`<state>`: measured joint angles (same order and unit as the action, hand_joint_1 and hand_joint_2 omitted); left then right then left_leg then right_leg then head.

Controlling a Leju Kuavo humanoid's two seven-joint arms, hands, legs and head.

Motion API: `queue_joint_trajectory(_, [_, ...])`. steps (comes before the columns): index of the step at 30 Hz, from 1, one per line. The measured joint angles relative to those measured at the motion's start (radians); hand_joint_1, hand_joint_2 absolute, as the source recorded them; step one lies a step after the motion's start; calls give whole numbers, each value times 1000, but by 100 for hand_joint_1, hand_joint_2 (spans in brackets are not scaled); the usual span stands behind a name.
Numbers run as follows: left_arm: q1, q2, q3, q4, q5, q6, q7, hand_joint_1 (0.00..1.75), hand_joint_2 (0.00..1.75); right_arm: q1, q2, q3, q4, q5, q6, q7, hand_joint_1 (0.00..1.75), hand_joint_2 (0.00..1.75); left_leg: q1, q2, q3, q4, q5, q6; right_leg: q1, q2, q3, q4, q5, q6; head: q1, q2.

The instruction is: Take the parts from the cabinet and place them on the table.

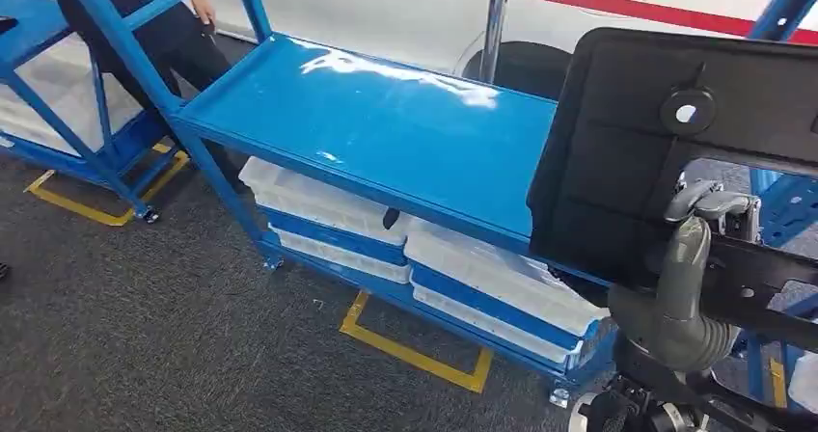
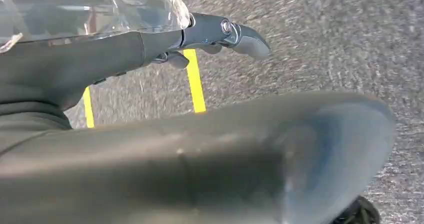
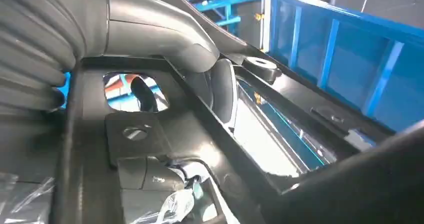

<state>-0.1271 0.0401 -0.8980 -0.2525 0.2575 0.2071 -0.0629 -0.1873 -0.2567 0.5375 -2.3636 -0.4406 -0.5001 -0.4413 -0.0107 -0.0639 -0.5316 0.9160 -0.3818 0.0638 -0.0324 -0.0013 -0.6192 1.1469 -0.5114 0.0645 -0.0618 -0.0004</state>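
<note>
**Black part in right robot hand, over the desk's right end**

Nearest: the right robot hand (image 1: 690,268) comes up at the desk's right end, grey thumb hooked over the edge of a big black part (image 1: 617,152). It's grasping that part, w/ the flat panel held up on edge. The panel's lower left corner overlaps the right end of the blue desk (image 1: 386,114) in the head view; can't tell if it touches the top. The right wrist view shows the thumb pressed on the part's ribbed black frame, w/ bits of clear wrap near it.

The left robot hand (image 2: 215,34) shows in its wrist view over grey carpet. Dark fingers reach out straight, w/ crinkled clear film (image 2: 90,9) lying along them. It isn't grasping anything.

The desk top is glossy blue w/ nothing on it but glare. On the shelves under it are stacked white trays (image 1: 318,201), two stacks side by side. Yellow floor tape (image 1: 415,355) marks the carpet (image 1: 145,326) in front of the desk.

Left of the desk stands a second blue rack (image 1: 29,27) on castors, w/ its own yellow tape beneath. Behind the desk's left end is a person (image 1: 164,27) in dark clothes, one hand down by the frame. Past the desk's far edge is a metal pole (image 1: 495,17).
</note>
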Motion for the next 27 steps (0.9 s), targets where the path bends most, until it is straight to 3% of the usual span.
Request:
queue_joint_trajectory(1, [0,0,0,0,0,0,0,0,0,0,0,0,0,0,0,-2,175,175,4,-14,-4,16,-8,-7,-5,16,44,-93,47,6,0,0])
queue_joint_trajectory(2, [0,0,0,0,0,0,0,0,0,1,0,0,0,0,0,-2,175,175,7,-24,-14,35,-18,-15,-13,62,72,-151,50,10,0,0])
queue_joint_trajectory(3, [-3,0,0,0,2,2,0,0,0,3,0,0,0,0,-1,-2,175,175,-1,-35,-29,52,-27,-24,-7,73,68,-149,40,2,3,0])
queue_joint_trajectory(4, [-1,0,0,0,2,2,0,0,0,7,0,0,0,0,-1,-6,175,175,1,-37,-38,56,-26,-25,-6,53,60,-142,42,-11,2,0])
queue_joint_trajectory(6, [4,0,-1,0,2,2,0,0,0,11,-1,0,0,0,0,-7,175,175,7,-48,-43,53,-22,-29,2,41,57,-142,42,-24,1,0])
queue_joint_trajectory(7, [7,3,-2,0,3,2,0,0,0,10,0,0,0,1,0,-10,175,175,8,-49,-44,60,-26,-32,-8,29,58,-144,44,-31,1,0])
queue_joint_trajectory(8, [9,1,-3,0,3,2,0,0,0,10,0,0,0,1,1,-11,175,175,4,-6,-50,80,-37,-39,-6,23,62,-145,44,-33,0,0])
queue_joint_trajectory(9, [4,1,-3,0,3,3,0,0,0,12,0,0,0,2,2,-11,175,175,5,26,-76,131,-64,-47,-6,12,64,-145,42,-38,-8,0])
queue_joint_trajectory(10, [1,1,-3,0,6,5,0,0,0,13,0,0,0,2,3,-13,175,175,11,41,-121,217,-100,-55,-6,0,65,-145,40,-40,-8,0])
queue_joint_trajectory(12, [-2,1,-4,0,6,5,0,0,0,15,0,0,0,3,3,-14,175,175,16,50,-210,374,-155,-61,-6,-27,66,-145,35,-41,-9,0])
queue_joint_trajectory(13, [-1,1,-4,0,6,5,0,0,0,16,0,0,0,3,4,-14,175,175,18,52,-225,394,-148,-61,-6,-38,67,-145,33,-41,-9,0])
queue_joint_trajectory(14, [1,1,-5,0,6,5,0,0,0,16,0,0,0,3,4,-14,175,175,19,55,-214,361,-122,-60,-6,-51,70,-145,30,-40,-9,0])
queue_joint_trajectory(16, [2,0,-5,0,6,5,0,0,0,16,0,0,0,3,4,-16,175,175,17,74,-126,186,-36,-51,-5,-73,81,-145,23,-36,-9,0])
queue_joint_trajectory(17, [0,1,-5,0,6,5,0,0,0,16,0,0,0,3,5,-18,175,175,10,108,-74,88,2,-40,-5,-84,88,-146,20,-33,-9,0])
queue_joint_trajectory(18, [-3,1,-5,0,6,5,0,0,0,16,0,0,0,3,5,-19,175,175,-1,129,-62,62,-10,-38,-1,-93,92,-148,16,-27,-9,0])
queue_joint_trajectory(22, [0,2,-5,0,9,8,-1,0,0,15,0,1,0,3,6,-21,175,175,-9,88,-68,49,-7,-22,3,-125,109,-166,12,-5,-9,0])
queue_joint_trajectory(23, [8,2,-6,0,10,9,0,0,0,16,0,0,0,2,6,-21,175,175,6,74,-49,32,3,-15,-3,-95,113,-155,1,-2,-6,0])
queue_joint_trajectory(24, [4,1,-6,0,10,9,0,0,0,16,0,0,0,2,8,-21,175,175,5,64,-43,25,4,-10,0,-50,97,-116,-22,-6,-4,0])
queue_joint_trajectory(25, [3,1,-6,0,11,9,0,0,0,16,0,0,0,3,8,-23,175,175,5,57,-42,26,6,0,1,-23,62,-45,-60,-9,-2,0])
queue_joint_trajectory(27, [-4,1,-6,0,11,9,0,0,0,24,0,0,0,1,8,-25,175,175,2,29,-41,26,2,5,5,-4,-28,118,-123,-11,0,0])
